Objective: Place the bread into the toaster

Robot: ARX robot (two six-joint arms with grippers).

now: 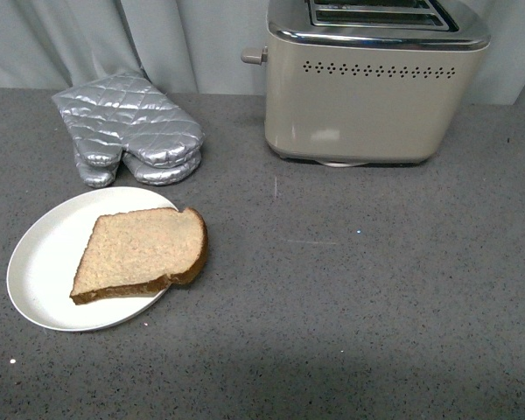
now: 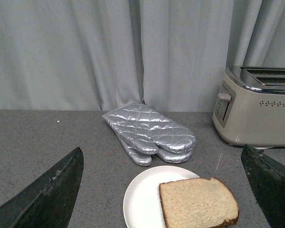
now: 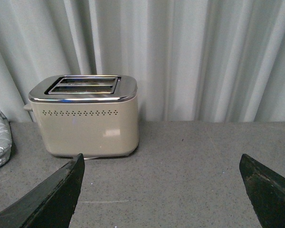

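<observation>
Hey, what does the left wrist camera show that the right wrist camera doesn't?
Only the left wrist view: the tan, brown-crusted slice of bread lying on the round white plate, and the knob end of the cream-beige, chrome-topped toaster.
Only the right wrist view: the toaster's whole long side with its full row of vent holes.
Both: the toaster, the quilted silver oven mitts (just an edge in the right wrist view), the grey curtain, the grey speckled counter, and an open gripper, left gripper or right gripper.

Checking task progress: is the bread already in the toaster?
No, the bread lies flat on the plate, well apart from the toaster.
</observation>
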